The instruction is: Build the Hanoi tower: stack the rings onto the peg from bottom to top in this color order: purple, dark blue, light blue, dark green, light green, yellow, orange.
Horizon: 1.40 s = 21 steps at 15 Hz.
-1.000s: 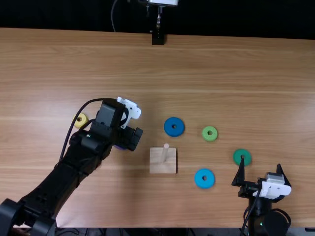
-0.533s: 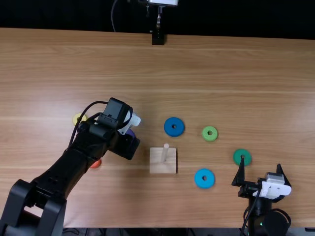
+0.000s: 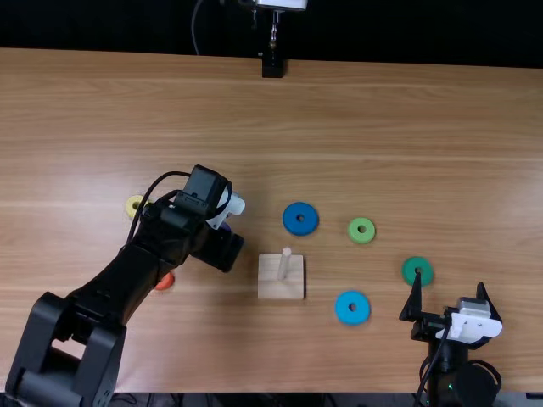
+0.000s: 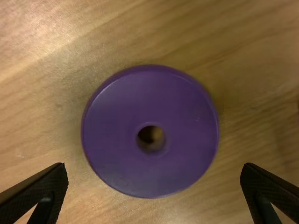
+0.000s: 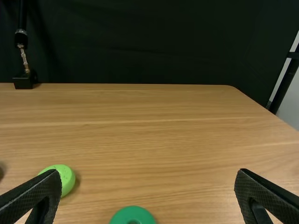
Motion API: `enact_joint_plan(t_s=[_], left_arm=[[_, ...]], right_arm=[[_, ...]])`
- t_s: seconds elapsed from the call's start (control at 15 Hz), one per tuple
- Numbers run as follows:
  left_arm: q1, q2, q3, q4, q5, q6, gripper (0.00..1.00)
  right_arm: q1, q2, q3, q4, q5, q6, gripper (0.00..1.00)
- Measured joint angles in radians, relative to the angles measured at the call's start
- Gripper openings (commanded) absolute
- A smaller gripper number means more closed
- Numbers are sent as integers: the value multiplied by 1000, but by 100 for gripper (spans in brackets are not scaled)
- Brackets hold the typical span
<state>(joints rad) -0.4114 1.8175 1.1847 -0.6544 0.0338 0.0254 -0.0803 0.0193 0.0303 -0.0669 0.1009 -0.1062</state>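
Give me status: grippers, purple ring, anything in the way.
Left gripper open above purple ring. Right gripper open near dark green ring. Peg bare. No obstruction seen.

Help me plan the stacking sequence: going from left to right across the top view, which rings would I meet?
Yellow ring → orange ring → purple ring → dark blue ring → dark green ring. Light blue and light green overlap in left-right span, so they are left out.

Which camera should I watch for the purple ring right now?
The left wrist view: it shows the purple ring's whole face and center hole, framed by the left end effector. In the top view, the left arm hides most of it, leaving a purple sliver.
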Motion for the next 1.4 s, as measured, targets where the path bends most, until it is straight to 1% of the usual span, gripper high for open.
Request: enact_joint_plan(t_s=[0.6, 1.4], left_arm=[[0, 79, 53, 7, 0, 1, 100], [0, 86, 60, 7, 0, 1, 100]], right_arm=[[0, 0, 0, 0, 0, 0, 100], [0, 0, 0, 0, 0, 0, 100]])
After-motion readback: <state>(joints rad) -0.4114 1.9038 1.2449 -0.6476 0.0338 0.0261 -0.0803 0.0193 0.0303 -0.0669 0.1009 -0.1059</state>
